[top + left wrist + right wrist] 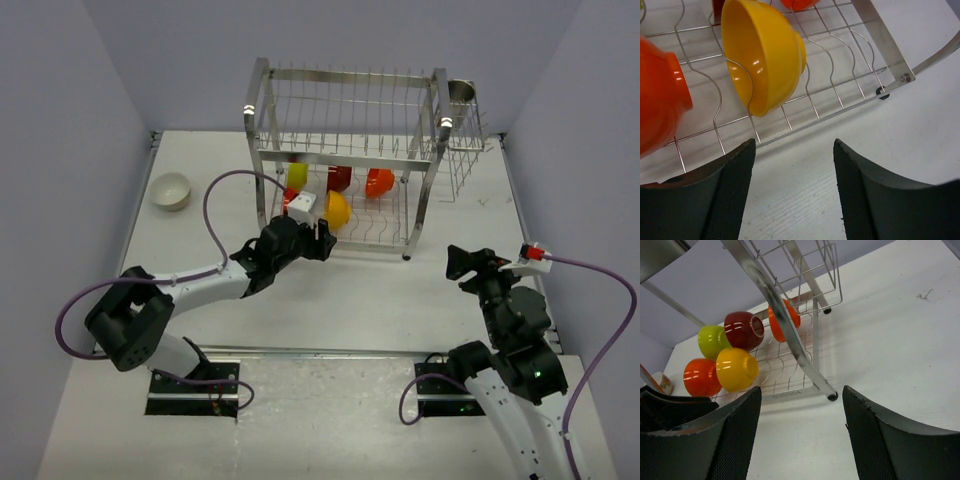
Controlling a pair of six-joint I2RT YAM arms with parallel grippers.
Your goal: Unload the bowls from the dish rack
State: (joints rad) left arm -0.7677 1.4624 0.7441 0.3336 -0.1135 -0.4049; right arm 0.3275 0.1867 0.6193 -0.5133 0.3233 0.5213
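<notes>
Five bowls are sitting on the lower tier of the dish rack, the yellow bowl lying tipped just ahead of our left gripper, whose jaws are gaping wide and empty (bowl slightly left of centre). We are judging this the approach step, and the next move is calling for a short reach forward to straddle its rim.

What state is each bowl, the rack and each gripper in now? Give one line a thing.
dish rack, upright, five bowls loaded
yellow bowl, on edge, lower tier
orange-red bowl, on edge, lower tier
lime-green bowl, on edge, lower tier
dark red bowl, on edge, lower tier
orange bowl, on edge, lower tier
whitish bowl, upright on table
left gripper, open, empty
right gripper, open, empty
</notes>
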